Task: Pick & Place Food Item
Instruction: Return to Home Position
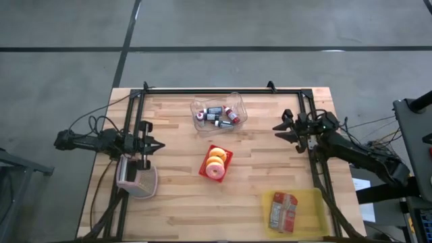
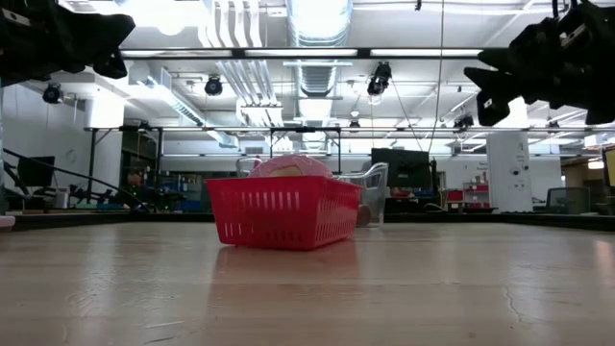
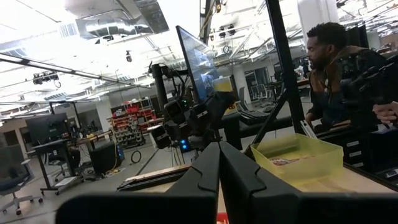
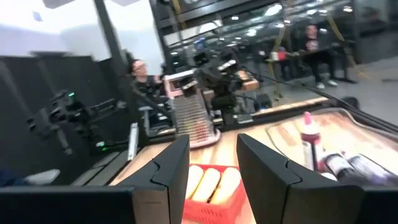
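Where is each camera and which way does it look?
High view: above the table, looking straight down; left tool, right tool.
Low view: table height, looking across at the red bin; arms up top.
Left wrist: on left arm, past its shut fingers toward the yellow bin.
Right wrist: on right arm, past its open fingers toward the red bin.
High and low share the red bin.

No legible txt, label on pkg (image 1: pixel 283 210) in yellow bin (image 1: pixel 314 201) too small, bottles (image 1: pixel 217 116) same
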You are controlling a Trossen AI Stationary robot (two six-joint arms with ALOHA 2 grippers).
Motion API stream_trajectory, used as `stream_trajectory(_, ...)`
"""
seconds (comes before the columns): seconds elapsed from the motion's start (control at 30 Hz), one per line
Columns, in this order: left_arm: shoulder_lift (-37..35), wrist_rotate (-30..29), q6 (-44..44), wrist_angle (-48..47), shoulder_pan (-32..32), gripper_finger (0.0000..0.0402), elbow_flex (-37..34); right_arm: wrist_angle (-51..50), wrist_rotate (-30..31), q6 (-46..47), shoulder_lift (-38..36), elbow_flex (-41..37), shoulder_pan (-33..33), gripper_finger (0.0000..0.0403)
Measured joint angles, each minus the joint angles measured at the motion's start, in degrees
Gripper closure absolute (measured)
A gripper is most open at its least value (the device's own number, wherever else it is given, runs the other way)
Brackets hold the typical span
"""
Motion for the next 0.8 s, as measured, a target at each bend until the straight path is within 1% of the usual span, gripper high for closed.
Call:
stream_trajectory(0.1,0.00,0.01,0.00,0.00,0.00,0.0388,0.00,-7.82,7.11,-2.44,-4.61,0.00,3.71,0.0273)
stream_trajectory(0.2,0.00,0.00,0.00,0.00,0.00,0.0388,0.00,-13.88,14.65,-5.71,-8.20,0.00,8.82,0.0273)
stream_trajectory(0.3,0.00,0.00,0.00,-0.01,0.00,0.0388,0.00,-16.87,20.50,-7.28,-10.54,0.00,15.03,0.0273)
stream_trajectory(0.43,0.00,0.00,-0.01,-0.01,0.00,0.0388,0.00,-17.16,27.92,-10.46,-11.32,0.00,25.17,0.0273)
stream_trajectory(0.5,0.00,0.00,-0.02,-0.01,0.00,0.0388,0.00,-17.09,33.65,-11.91,-11.26,0.00,30.95,0.0273)
stream_trajectory(0.63,0.00,0.00,0.00,0.00,0.00,0.0388,0.00,-19.68,49.38,-15.14,-11.23,0.00,42.60,0.0273)
stream_trajectory(0.7,0.00,0.00,-0.01,0.00,0.00,0.0388,0.00,-21.89,56.27,-15.50,-11.29,0.00,47.68,0.0273)
stream_trajectory(0.73,0.00,0.00,0.00,-0.01,0.00,0.0388,0.00,-22.84,59.05,-15.52,-11.31,0.00,50.05,0.0273)
stream_trajectory(0.8,0.00,0.00,0.00,0.01,0.00,0.0388,0.00,-23.66,62.68,-16.50,-11.44,0.00,54.18,0.0273)
